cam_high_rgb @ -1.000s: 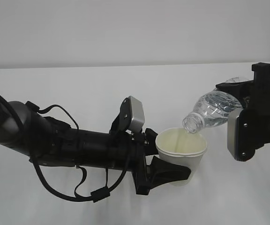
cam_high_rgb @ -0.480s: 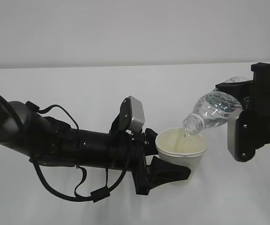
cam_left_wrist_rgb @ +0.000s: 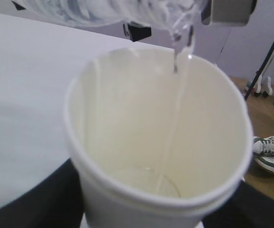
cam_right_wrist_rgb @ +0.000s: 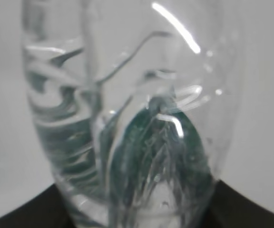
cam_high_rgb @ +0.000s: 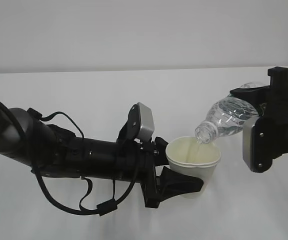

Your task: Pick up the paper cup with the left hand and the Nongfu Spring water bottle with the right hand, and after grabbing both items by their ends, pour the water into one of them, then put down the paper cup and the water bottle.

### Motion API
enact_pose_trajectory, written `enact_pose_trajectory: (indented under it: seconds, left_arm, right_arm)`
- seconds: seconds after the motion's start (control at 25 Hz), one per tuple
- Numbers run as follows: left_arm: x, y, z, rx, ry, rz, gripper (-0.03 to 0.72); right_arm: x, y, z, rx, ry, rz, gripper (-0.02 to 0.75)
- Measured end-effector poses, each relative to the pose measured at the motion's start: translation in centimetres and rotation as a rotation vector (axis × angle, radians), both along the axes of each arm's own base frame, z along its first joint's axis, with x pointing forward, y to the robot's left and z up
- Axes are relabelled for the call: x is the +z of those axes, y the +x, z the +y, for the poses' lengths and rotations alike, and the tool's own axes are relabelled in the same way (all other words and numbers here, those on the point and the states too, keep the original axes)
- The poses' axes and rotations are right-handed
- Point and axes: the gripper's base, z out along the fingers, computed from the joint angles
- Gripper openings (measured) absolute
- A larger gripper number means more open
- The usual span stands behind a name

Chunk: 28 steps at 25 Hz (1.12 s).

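Note:
The white paper cup (cam_high_rgb: 194,161) stands upright just above the table, with my left gripper (cam_high_rgb: 176,169) shut on its lower body. Its black fingers (cam_left_wrist_rgb: 37,202) flank the cup (cam_left_wrist_rgb: 156,142) in the left wrist view. The clear Nongfu Spring water bottle (cam_high_rgb: 229,117) is tilted, mouth down and to the left, over the cup's rim. My right gripper (cam_high_rgb: 253,107) is shut on the bottle's base end. A thin stream of water (cam_left_wrist_rgb: 180,90) runs from the bottle mouth into the cup, where a little water lies. The bottle (cam_right_wrist_rgb: 132,118) fills the right wrist view, with the right gripper (cam_right_wrist_rgb: 132,211) around it.
A white table (cam_high_rgb: 84,95) spreads under both arms, with a pale wall behind it. Past the table's far edge the left wrist view shows a wooden floor, a pair of shoes (cam_left_wrist_rgb: 270,154) and a black stand (cam_left_wrist_rgb: 263,71).

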Motion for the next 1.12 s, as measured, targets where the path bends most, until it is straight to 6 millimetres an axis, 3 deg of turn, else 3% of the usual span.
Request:
enact_pose_trajectory:
  seconds: [1.12]
  left_arm:
    - [0.03,-0.01,-0.01,-0.002,-0.004,0.0,0.477]
  right_arm:
    - [0.0,0.0,0.0,0.0,0.0,0.0,0.356]
